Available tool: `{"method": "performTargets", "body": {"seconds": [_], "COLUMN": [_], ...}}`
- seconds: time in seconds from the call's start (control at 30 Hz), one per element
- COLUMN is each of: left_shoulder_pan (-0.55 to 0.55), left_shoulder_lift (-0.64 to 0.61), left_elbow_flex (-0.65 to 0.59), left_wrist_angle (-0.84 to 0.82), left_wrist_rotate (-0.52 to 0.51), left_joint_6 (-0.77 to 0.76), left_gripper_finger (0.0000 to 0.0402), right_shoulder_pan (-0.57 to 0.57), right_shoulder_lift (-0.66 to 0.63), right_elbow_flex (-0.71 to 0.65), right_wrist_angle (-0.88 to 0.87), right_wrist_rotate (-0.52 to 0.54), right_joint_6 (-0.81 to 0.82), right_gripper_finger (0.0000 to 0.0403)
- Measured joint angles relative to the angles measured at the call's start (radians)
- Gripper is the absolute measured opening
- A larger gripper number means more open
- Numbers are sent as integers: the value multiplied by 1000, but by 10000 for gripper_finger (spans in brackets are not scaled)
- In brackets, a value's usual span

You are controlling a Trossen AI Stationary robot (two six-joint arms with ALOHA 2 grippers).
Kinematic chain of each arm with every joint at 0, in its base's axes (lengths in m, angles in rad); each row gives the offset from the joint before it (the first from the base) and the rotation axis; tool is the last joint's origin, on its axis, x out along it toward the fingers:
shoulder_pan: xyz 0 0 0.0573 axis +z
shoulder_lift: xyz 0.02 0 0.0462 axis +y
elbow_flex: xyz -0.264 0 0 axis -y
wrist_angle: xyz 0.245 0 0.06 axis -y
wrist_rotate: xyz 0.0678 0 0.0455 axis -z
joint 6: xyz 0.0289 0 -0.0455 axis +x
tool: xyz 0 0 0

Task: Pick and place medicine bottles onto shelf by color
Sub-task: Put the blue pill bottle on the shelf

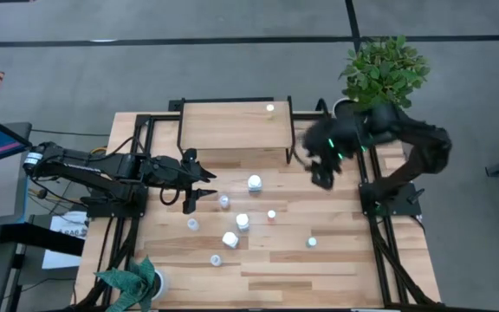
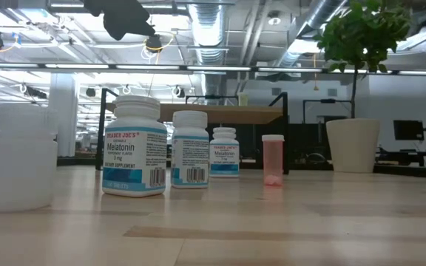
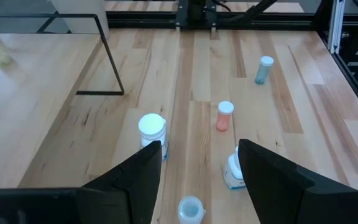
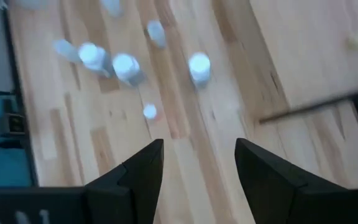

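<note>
Tabletop bottles (image 1: 243, 221) lie scattered between both open fingers (nothing held).

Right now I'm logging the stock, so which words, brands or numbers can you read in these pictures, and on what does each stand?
"TRADER JOE'S" – nearest labelled bottle, low view.
"Melatonin" – same bottle, under the brand.
"DIETARY SUPPLEMENT" – same label, low down, barely legible.
"Melatonin" – farthest labelled bottle, faint.
Middle labelled bottle: print and barcode too small to read.
Plain white bottle and reddish bottle: no readable text.
</note>
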Motion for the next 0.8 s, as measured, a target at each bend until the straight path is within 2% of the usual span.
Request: {"method": "performTargets", "body": {"seconds": [0.13, 0.37, 0.53, 0.8], "left_shoulder_pan": [0, 0, 0, 0], "left_shoulder_lift": [0, 0, 0, 0], "left_elbow_flex": [0, 0, 0, 0], "left_wrist_angle": [0, 0, 1, 0], "left_wrist_rotate": [0, 0, 0, 0], "left_joint_6": [0, 0, 0, 0], "left_gripper_finger": [203, 203, 203, 203], "right_shoulder_pan": [187, 477, 621, 759], "right_shoulder_lift": [-94, -148, -104, 32], "right_elbow_flex": [-182, -473, -603, -675], "right_wrist_angle": [1, 73, 114, 233], "right_wrist_rotate": [139, 172, 172, 174], "right_joint_6": [217, 522, 691, 890], "right_gripper_finger": [221, 221, 221, 221]}}
